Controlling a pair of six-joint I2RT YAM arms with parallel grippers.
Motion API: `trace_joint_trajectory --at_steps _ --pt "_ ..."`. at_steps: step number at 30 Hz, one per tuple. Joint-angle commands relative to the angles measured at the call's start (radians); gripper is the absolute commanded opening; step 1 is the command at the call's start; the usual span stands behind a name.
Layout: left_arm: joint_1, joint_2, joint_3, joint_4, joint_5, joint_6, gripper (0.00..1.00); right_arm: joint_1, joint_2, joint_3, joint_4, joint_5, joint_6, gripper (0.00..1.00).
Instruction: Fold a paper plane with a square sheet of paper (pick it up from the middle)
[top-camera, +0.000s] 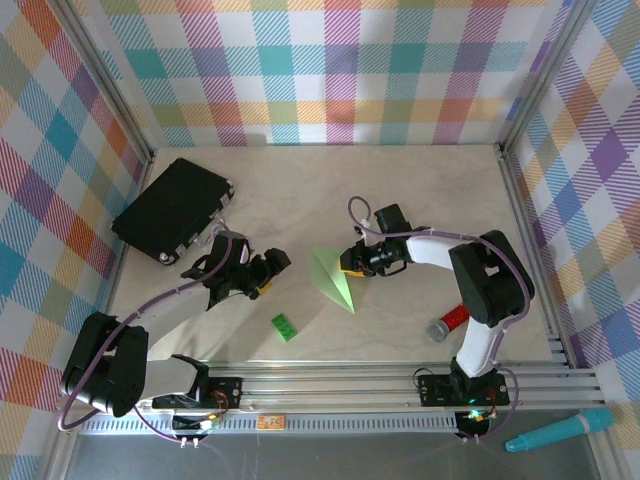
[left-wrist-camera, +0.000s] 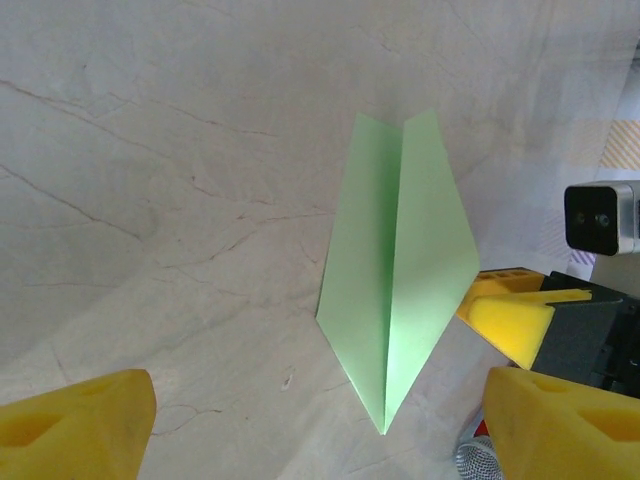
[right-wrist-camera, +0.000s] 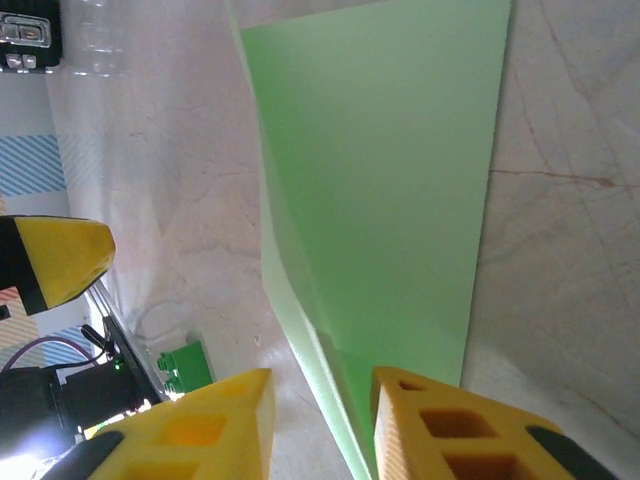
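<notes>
The paper plane (top-camera: 334, 279) lies flat on the pale marbled bench (top-camera: 400, 170), a little right of centre. It is a narrow pale-green dart with a crease down its middle. Its point aims toward the near right, and its wide tail faces the back wall.

The right hand (top-camera: 348, 263) is at the plane's right edge, low over the bench. In its own wrist view its yellow fingers (right-wrist-camera: 445, 425) stand a little apart. The plane's folded edge runs down into the narrow gap. One finger is against the paper, and a strip of bare bench shows between the paper and the other, so the paper is not pinched. The left wrist view shows a yellow fingertip (left-wrist-camera: 508, 316) of this hand touching the plane's side.

The left hand (top-camera: 272, 268) is just left of the plane and apart from it. Its two fingers (left-wrist-camera: 85, 425) are spread wide and hold nothing, and the plane shows beyond the gap.

A small bright-green toy brick (top-camera: 285, 327) sits on the bench near the plane's tip, toward the front. A black case (top-camera: 172, 210) lies in the far left corner. A small red and silver object (top-camera: 447, 322) lies beside the right arm.
</notes>
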Motion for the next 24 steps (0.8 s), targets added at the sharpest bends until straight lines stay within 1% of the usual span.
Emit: trace_joint_trajectory --at_steps 1,6,9,14,17,21,24 --pt "-0.012 0.005 -0.007 0.039 0.005 -0.013 0.85 -0.001 0.030 0.034 0.013 -0.048 -0.053 0.27" --pt "-0.016 0.015 0.000 0.075 0.030 -0.013 0.86 -0.004 0.019 0.035 0.062 -0.090 -0.066 0.14" --pt "-0.027 0.014 0.003 0.127 0.063 -0.020 0.86 -0.010 -0.025 0.023 0.100 -0.113 -0.048 0.10" --pt "-0.062 0.005 0.034 0.239 0.131 -0.041 0.85 -0.020 -0.111 -0.001 0.188 -0.168 0.051 0.08" --pt "-0.088 0.017 0.050 0.341 0.171 -0.071 0.80 -0.019 -0.158 -0.005 0.236 -0.191 0.135 0.08" --pt "-0.121 0.063 0.081 0.451 0.210 -0.081 0.76 -0.019 -0.212 -0.019 0.311 -0.210 0.247 0.09" --pt "-0.143 0.116 0.120 0.511 0.247 -0.080 0.73 -0.020 -0.228 -0.016 0.332 -0.220 0.301 0.09"
